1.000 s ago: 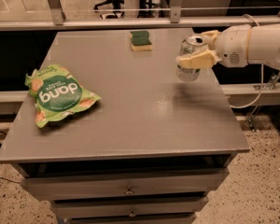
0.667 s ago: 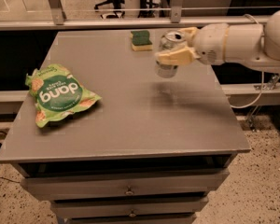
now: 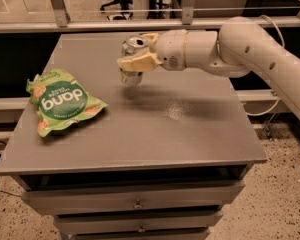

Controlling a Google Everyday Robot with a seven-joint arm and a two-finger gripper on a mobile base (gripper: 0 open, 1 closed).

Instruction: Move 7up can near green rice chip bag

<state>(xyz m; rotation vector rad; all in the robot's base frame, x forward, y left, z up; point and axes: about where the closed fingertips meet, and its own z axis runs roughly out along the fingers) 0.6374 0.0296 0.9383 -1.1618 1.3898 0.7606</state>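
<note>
Gripper: the gripper point(image 3: 136, 55) is out over the far half of the desk, roughly midway between the left and right edges, its pale fingers point(image 3: 135, 63) clamped on the 7up can point(image 3: 132, 60).
Can: upright in the grasp, top rim showing, base clear of the desk point(image 3: 190, 134); a soft shadow sits on the surface just under and to the right of it, so I judge it airborne, not resting.
Bag: the green rice chip bag point(image 3: 60, 101) lies flat near the left edge, about halfway between the far and near edges, "dang" logo facing up, well apart from the can for now.
Step in hand: carrying the can across toward the left edge, I'd say roughly a quarter of the trip left.
Doing it well: keep the can upright and high enough to clear the crinkled pouch; aim for bare desk just beside the bag's right side, on the near-left of where the can hangs now. Lower until the base sits flat, then release; a tall light can tips easily if let go tilted or dropped.
Watch out: don't set it on the bag's edge, an uneven footing. Don't overshoot toward the left edge either.
Arm: the white arm point(image 3: 250, 49) reaches in from the right side, over the far right corner.
In the way: nothing stands on the stretch of desk between can and bag.
Around: drawers point(image 3: 135, 201) under the near edge, a metal rail point(image 3: 90, 25) beyond the far edge.
</note>
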